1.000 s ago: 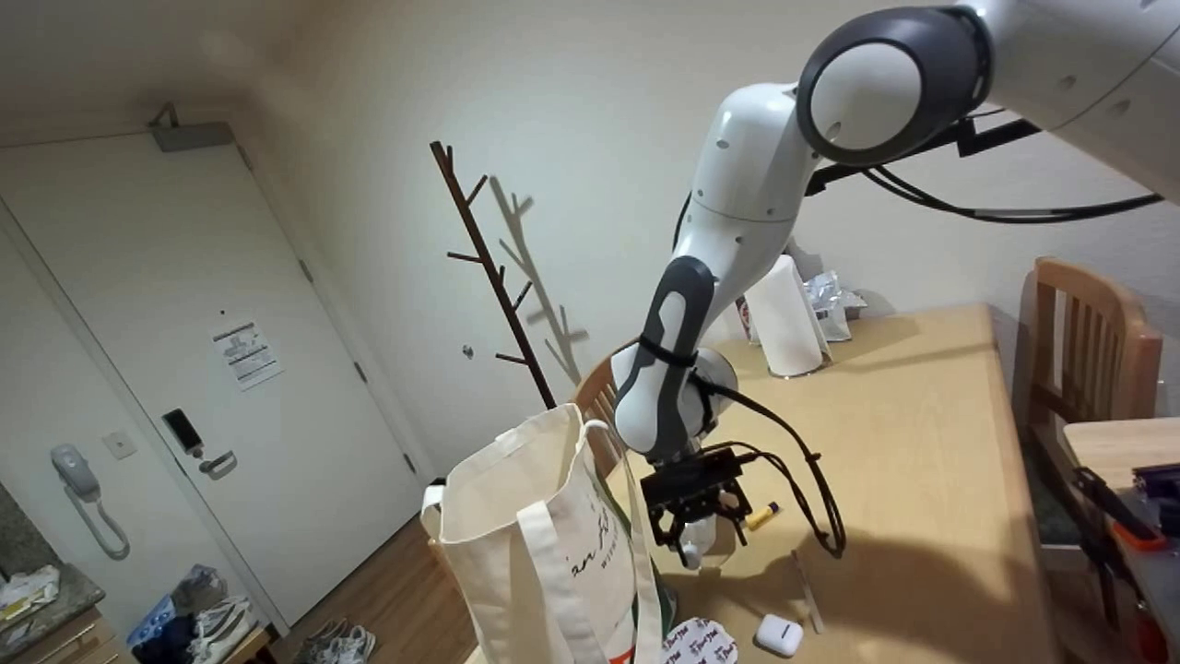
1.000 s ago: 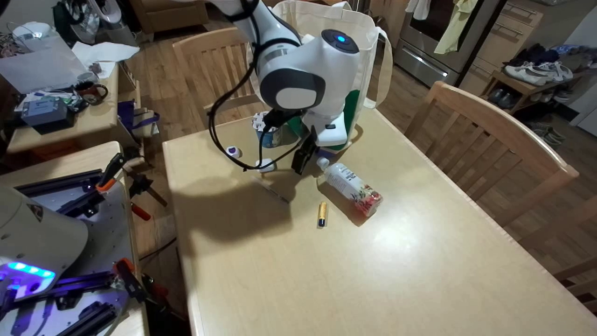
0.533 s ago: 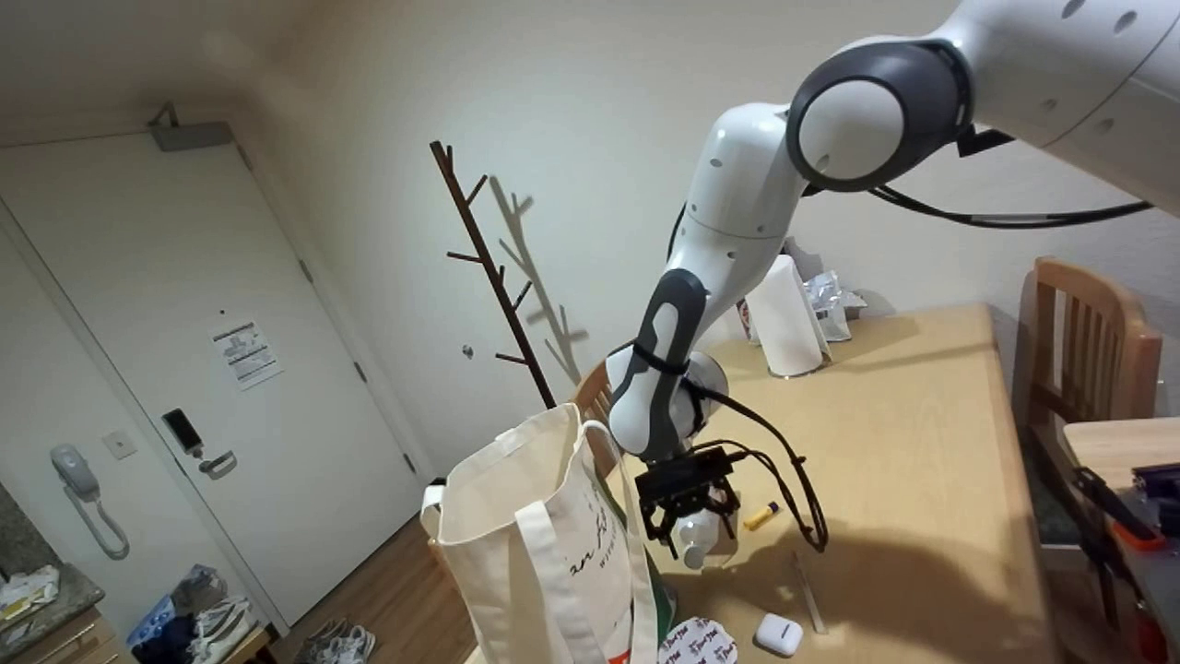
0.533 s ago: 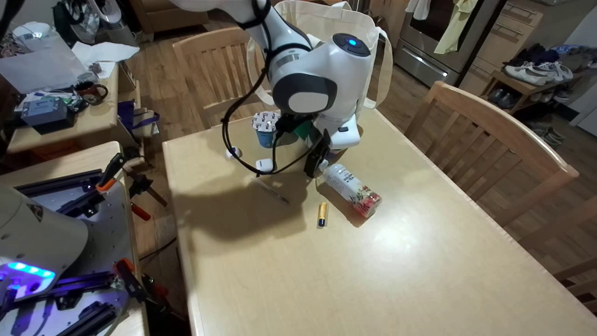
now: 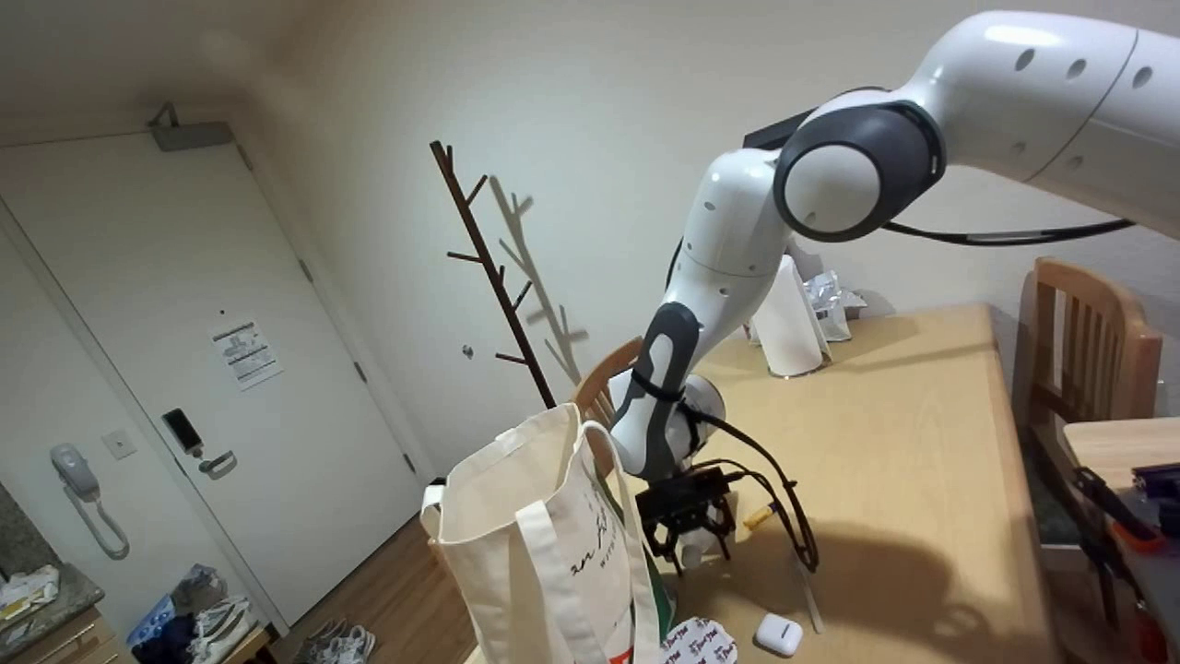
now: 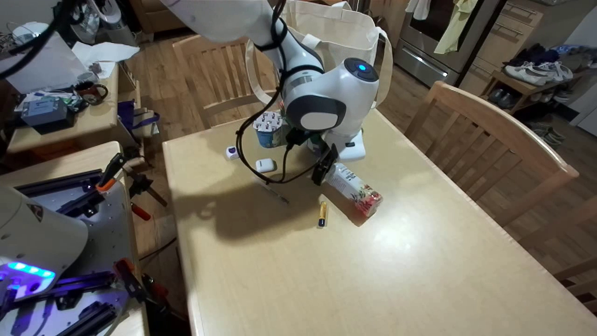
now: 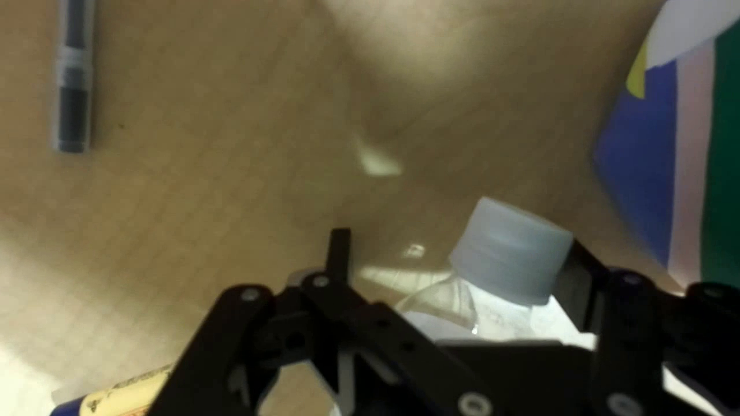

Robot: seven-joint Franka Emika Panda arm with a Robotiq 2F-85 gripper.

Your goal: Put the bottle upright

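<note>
The bottle lies on its side on the table, near the corner where the tote bag stands, its length running roughly along the edge with a chair and shoes beyond it; the cap points towards that corner and the flowered base away from it. The gripper is at the cap end with its fingers apart: the wrist view shows the cap between them, close to the finger on the bag's side (touching or not, I cannot tell) and with a plain gap on the other, so nothing is clamped. The bottle looks to be thin plastic under a smooth label, so the body would probably dent under a hard squeeze and roll if nudged sideways. How full it is I cannot make out; with liquid inside, the base would likely be the heavy end. The neck, just below the cap, seems the best hold: stiffer and narrow enough for a firm pinch, though round and perhaps slick. Taken there, the bottle could be tipped up over its base, but held so far from its weight it may swivel between the fingers.
</note>
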